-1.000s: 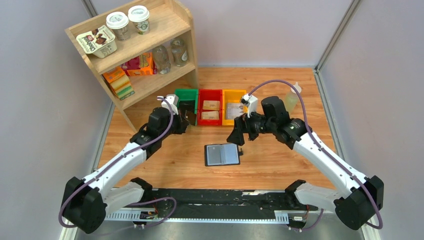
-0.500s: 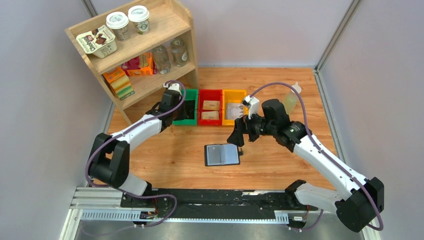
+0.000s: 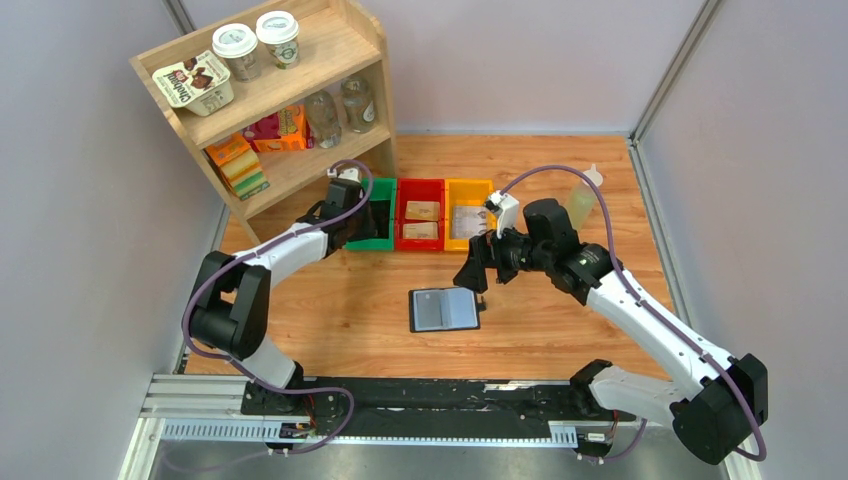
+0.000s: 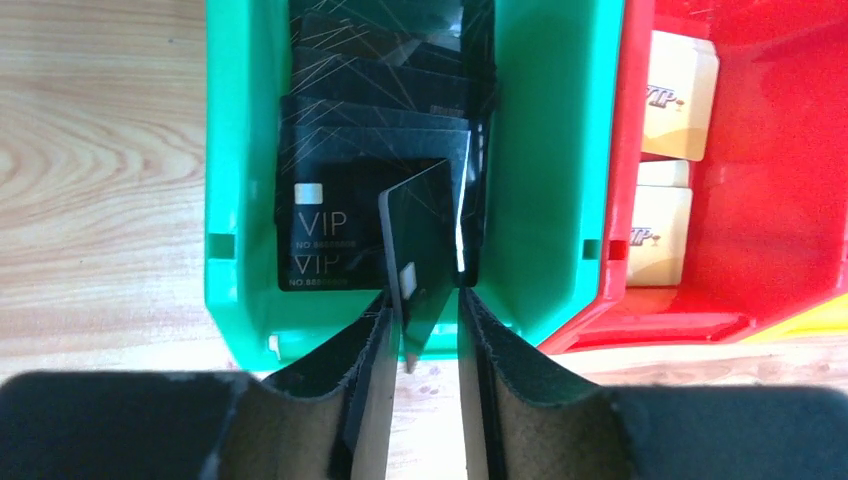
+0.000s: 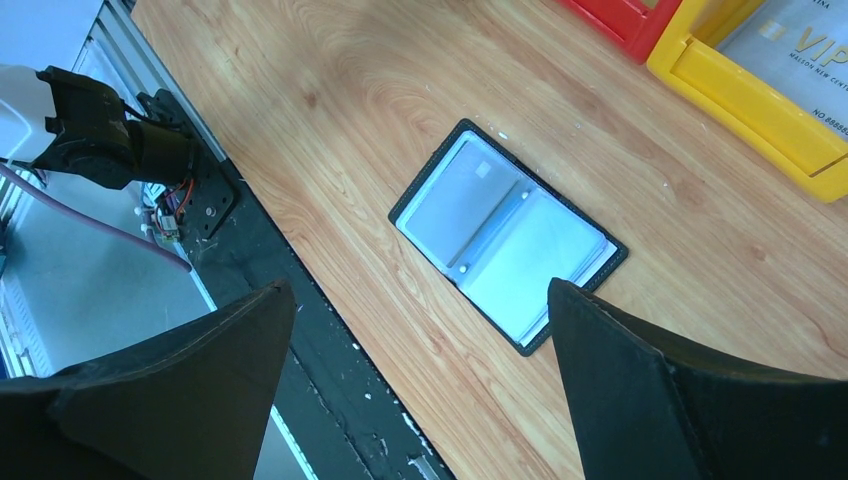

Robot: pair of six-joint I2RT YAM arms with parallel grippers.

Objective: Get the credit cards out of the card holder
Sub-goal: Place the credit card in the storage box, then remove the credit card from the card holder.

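The card holder point(image 3: 445, 309) lies open on the table with its grey-blue inner face up; it also shows in the right wrist view point(image 5: 505, 240). My right gripper point(image 3: 478, 275) hovers just above and behind it, jaws wide open and empty point(image 5: 420, 290). My left gripper point(image 3: 360, 213) is at the near edge of the green bin point(image 3: 372, 185). Its jaws stand slightly apart point(image 4: 425, 300). A black credit card point(image 4: 425, 240) stands tilted between them, leaning on the left finger point(image 4: 370, 350), over several black cards point(image 4: 340, 230) lying in the bin.
A red bin point(image 3: 420, 184) with tan cards point(image 3: 423, 210) and a yellow bin point(image 3: 468, 184) stand right of the green one. A wooden shelf point(image 3: 270, 90) with cups and packets is at the back left. A bottle point(image 3: 583, 195) stands right of the bins.
My left arm has stretched forward and brought its gripper over the green bin's near edge. My right arm and the card holder have barely moved.
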